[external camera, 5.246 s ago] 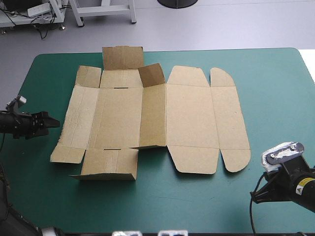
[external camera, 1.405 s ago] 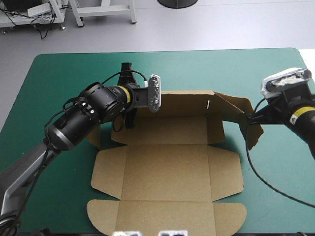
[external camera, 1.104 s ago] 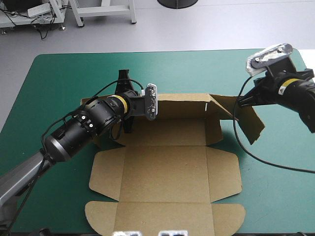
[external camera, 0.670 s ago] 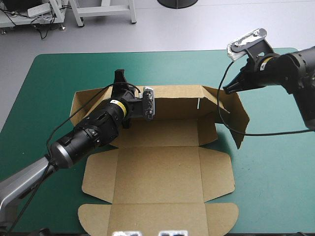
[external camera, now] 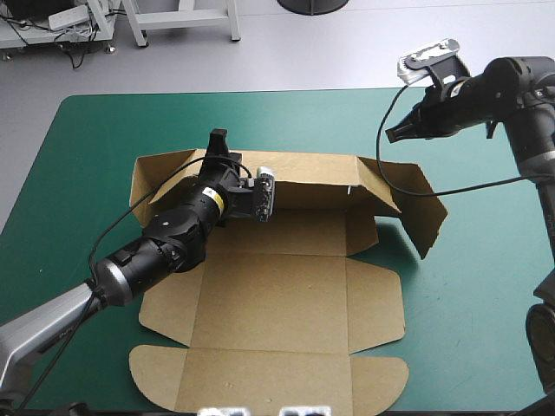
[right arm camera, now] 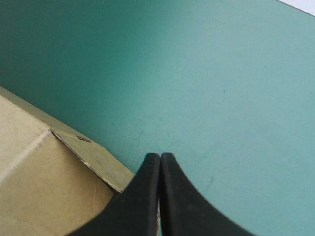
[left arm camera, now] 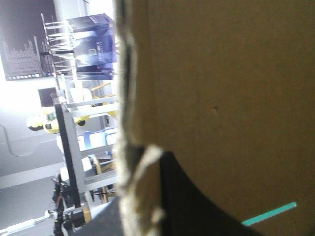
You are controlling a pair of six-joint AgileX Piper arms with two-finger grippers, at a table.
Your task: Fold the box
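Observation:
The brown box (external camera: 277, 295) lies open on the teal-green cover, its far wall raised and its side flaps angled outward. My left gripper (external camera: 217, 141) is shut on the top edge of the far wall, near its left corner. In the left wrist view the brown box (left arm camera: 221, 98) fills the space ahead, and its torn edge runs between the fingers of the left gripper (left arm camera: 147, 157). My right gripper (external camera: 392, 134) hovers shut above the cover, just beyond the box's far right corner, holding nothing. In the right wrist view the right gripper (right arm camera: 160, 156) forms one point beside a corner of the brown box (right arm camera: 39, 182).
The box's lid panel (external camera: 260, 381), with rounded tabs, lies flat and reaches almost to the table's near edge. The right flap (external camera: 425, 217) stands tilted outward. Bare teal-green cover (external camera: 486, 303) shows to the right of the box and along the far edge.
The right gripper has lifted off the right flap and moved up and toward the far edge. The box has shifted a little left while the left gripper kept its hold on the far wall.

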